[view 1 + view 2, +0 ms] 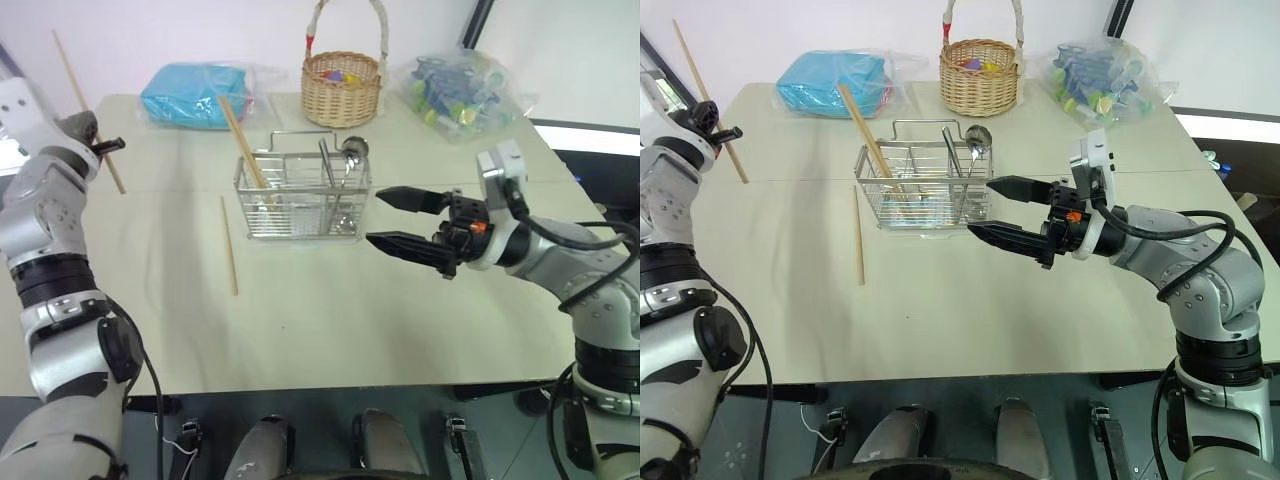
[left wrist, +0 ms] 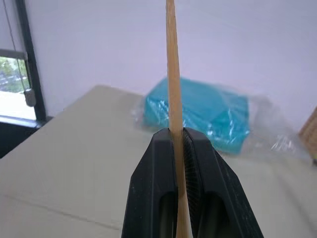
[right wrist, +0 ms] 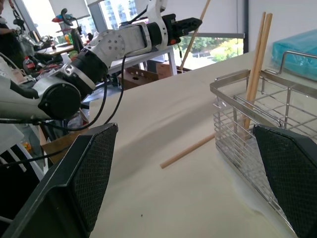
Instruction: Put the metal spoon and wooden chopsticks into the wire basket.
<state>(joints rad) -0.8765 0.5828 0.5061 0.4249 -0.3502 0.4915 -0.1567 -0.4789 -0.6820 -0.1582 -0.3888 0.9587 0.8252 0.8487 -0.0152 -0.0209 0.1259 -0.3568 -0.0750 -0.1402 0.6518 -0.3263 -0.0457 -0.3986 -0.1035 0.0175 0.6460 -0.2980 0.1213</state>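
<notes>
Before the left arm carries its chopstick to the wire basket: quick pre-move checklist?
1. Left gripper grip: shut on a chopstick, stick sits between the fingers. Ok.
2. Held chopstick off the table: lifted, tilted. Ok.
3. Wire basket upright, open top unblocked: ok.
4. Already in the basket: two chopsticks leaning in the left compartment, metal spoon at the right end. Ok.
5. Right gripper open, parked close to the basket's right side; may crowd the approach. Cannot tell.
6. One loose chopstick lies on the table left of the basket. Not ok.
</notes>
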